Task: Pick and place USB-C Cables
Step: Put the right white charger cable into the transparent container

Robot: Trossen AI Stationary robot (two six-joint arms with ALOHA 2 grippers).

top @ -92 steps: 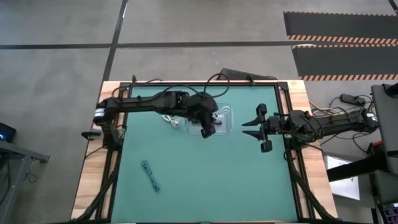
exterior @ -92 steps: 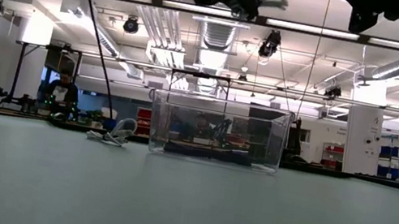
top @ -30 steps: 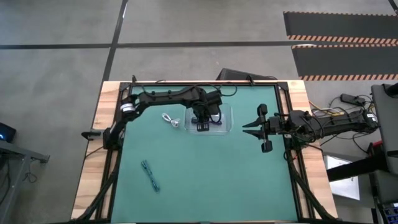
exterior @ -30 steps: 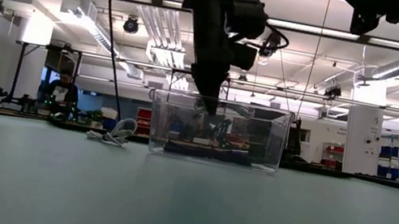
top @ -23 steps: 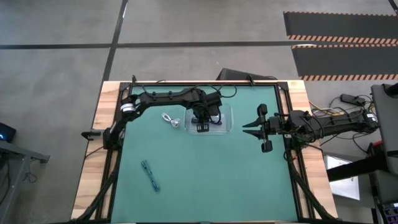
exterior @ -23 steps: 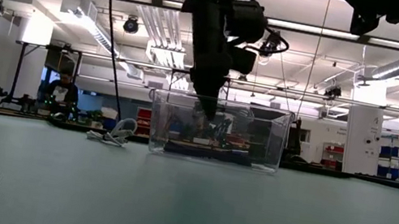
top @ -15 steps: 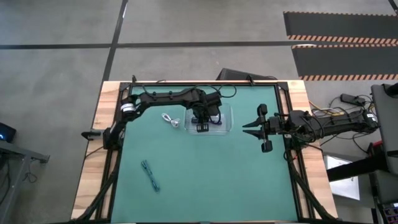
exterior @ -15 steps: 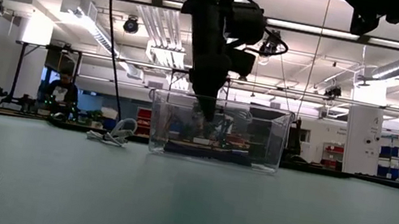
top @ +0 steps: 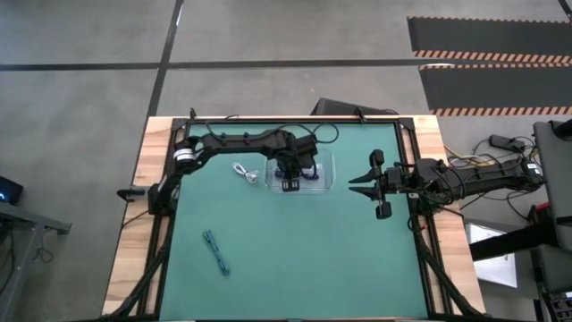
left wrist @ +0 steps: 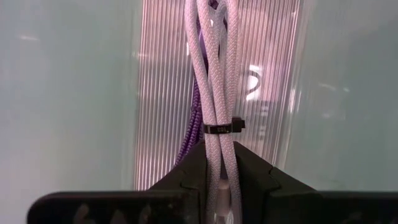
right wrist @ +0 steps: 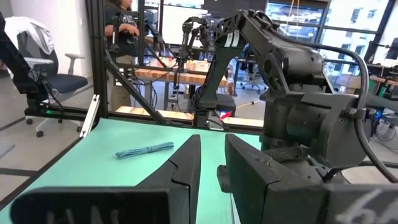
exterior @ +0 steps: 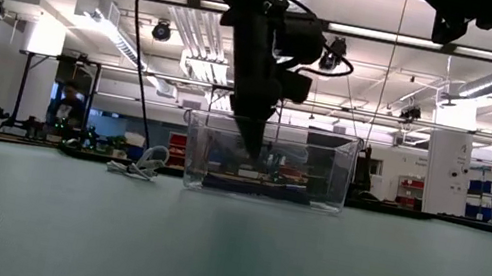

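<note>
Right now your left gripper (left wrist: pixel 217 177) is clamped on a white cable bundle (left wrist: pixel 216 81), held level in the clear bin (exterior: pixel 336 174). Your right gripper (top: pixel 371 185) waits aside, fingers nearly shut.

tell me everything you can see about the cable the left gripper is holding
The white cable is a braided bundle folded into several parallel strands, cinched by a small dark tie. It looks like woven fabric sheathing. The left gripper is shut near the middle, so the bundle lies level across the fingers in the clear bin, over its ribbed floor, alongside a darker cable already there.
</note>
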